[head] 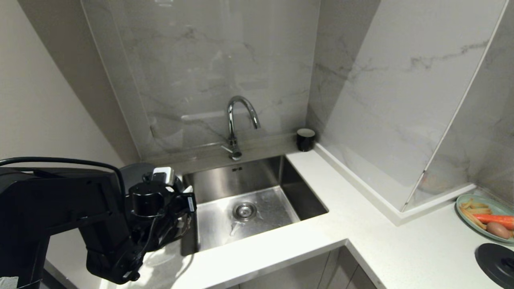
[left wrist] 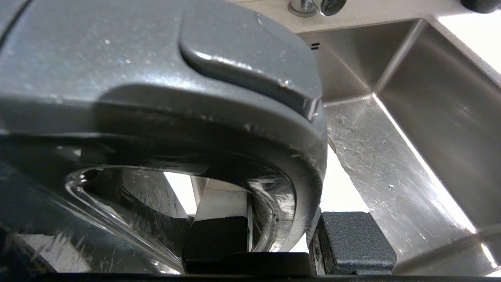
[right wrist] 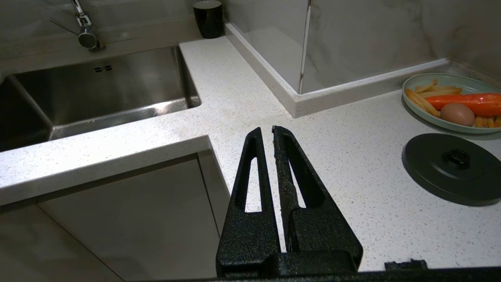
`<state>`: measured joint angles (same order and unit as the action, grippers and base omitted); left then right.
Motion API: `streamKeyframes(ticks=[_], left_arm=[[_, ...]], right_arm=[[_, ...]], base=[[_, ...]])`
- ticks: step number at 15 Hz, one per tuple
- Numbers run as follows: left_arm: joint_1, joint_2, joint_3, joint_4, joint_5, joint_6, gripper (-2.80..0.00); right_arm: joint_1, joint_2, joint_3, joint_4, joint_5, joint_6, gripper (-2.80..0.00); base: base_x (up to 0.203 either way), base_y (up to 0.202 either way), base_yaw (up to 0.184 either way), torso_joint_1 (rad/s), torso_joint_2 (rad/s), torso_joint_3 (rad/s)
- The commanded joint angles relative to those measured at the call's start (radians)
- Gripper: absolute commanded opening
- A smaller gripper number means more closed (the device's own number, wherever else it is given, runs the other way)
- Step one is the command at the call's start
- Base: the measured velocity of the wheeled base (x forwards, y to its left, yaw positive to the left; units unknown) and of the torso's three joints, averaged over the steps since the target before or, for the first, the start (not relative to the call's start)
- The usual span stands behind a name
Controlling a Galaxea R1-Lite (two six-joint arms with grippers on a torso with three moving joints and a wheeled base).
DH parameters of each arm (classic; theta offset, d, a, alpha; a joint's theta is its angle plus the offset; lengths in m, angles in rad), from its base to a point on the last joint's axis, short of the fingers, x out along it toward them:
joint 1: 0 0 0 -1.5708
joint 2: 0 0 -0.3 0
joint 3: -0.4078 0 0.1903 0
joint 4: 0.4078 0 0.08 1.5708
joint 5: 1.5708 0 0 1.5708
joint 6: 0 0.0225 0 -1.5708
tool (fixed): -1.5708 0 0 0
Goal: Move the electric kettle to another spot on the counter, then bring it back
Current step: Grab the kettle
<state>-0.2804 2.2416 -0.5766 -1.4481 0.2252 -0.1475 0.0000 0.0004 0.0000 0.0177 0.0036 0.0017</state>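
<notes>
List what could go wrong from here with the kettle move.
1. The left gripper is closed on the electric kettle handle right beside the sink; a swing on lifting could tip it over the sink's edge.
2. The base disc sits close to the plate of food, so the return could knock the plate.

From the head camera I look forward and down on the inner corner of the bench [head: 385, 249], with the sink [head: 257, 200] in the middle and my left arm low at the left. My left wrist camera sits very close behind the electric kettle [left wrist: 156, 98], whose handle fills most of the view, and faces across the sink [left wrist: 411, 117]. My right wrist camera hangs off the bench [right wrist: 313, 176] front edge, further away, looking over the right gripper [right wrist: 267, 131]. All three views share the sink.
</notes>
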Motion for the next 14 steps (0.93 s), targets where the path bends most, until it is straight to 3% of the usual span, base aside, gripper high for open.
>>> streamKeyframes(ticks=[1,10,14], left_arm=[[-0.003,-0.019,0.001,-0.011,0.006,0.013,-2.80],[-0.021,-0.088,0.012,-0.008,0.039,0.051,-2.80],[-0.045,-0.105,0.006,-0.010,0.067,0.107,-2.80]], right_arm=[[0.000,0.001,0.000,-0.001,0.001,0.000,-2.80],[0.000,0.001,0.000,-0.001,0.001,0.000,-2.80],[0.000,0.001,0.000,-0.001,-0.001,0.000,-2.80]], base=[[0.000,0.000,0.000,0.000,0.00,0.000],[0.000,0.000,0.000,0.000,0.00,0.000],[0.000,0.000,0.000,0.000,0.00,0.000]])
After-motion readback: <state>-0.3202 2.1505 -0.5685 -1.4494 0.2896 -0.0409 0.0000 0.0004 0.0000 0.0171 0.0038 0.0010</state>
